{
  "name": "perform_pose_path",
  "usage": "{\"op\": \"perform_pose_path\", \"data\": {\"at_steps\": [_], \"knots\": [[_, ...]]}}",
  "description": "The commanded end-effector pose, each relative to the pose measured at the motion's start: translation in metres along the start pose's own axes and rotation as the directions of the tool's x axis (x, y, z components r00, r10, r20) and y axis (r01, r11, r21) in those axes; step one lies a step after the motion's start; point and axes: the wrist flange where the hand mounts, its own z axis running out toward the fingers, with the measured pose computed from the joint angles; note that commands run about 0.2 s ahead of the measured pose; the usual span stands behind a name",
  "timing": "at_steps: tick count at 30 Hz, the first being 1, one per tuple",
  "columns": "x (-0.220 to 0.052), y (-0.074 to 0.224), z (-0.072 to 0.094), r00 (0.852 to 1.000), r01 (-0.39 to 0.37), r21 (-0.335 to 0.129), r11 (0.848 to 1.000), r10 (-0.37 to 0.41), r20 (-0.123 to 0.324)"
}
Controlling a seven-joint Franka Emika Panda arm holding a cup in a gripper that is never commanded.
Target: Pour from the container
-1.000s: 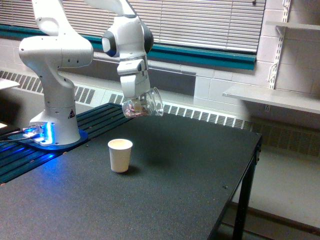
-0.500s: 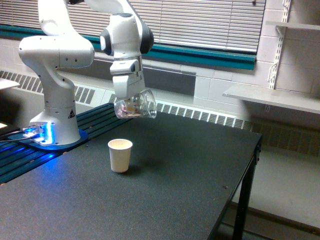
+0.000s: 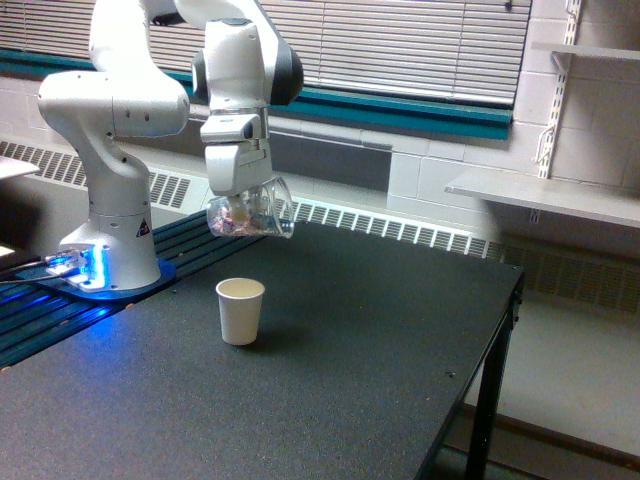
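The white paper cup (image 3: 241, 310) is standing upright on the black table (image 3: 330, 380), and everything else is placed here against it; the gripper (image 3: 238, 195) is hanging above the paper cup, a little toward the exterior view's left of it, and its fingers are clenching the container (image 3: 250, 212); the container, a clear plastic cup, is lying tipped well over on its side in the air, with its mouth pointing toward the exterior view's right and slightly up; brownish-pink bits are showing through its walls at the lower part nearest the gripper; the container is sitting well clear of the paper cup, not touching it; the arm's white base (image 3: 110, 230) is standing to the exterior view's left of the paper cup, with blue light glowing at its foot.
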Motion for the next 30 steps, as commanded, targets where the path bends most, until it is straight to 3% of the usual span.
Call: {"op": "perform_pose_path", "data": {"at_steps": [1, 18, 30], "knots": [[-0.008, 0.026, 0.014, 0.993, 0.110, -0.017, 0.994, -0.109, 0.053], [-0.007, 0.062, 0.031, 0.965, 0.249, -0.023, 0.968, -0.246, 0.093], [-0.009, 0.089, 0.046, 0.962, 0.253, -0.055, 0.966, -0.245, 0.124]]}}
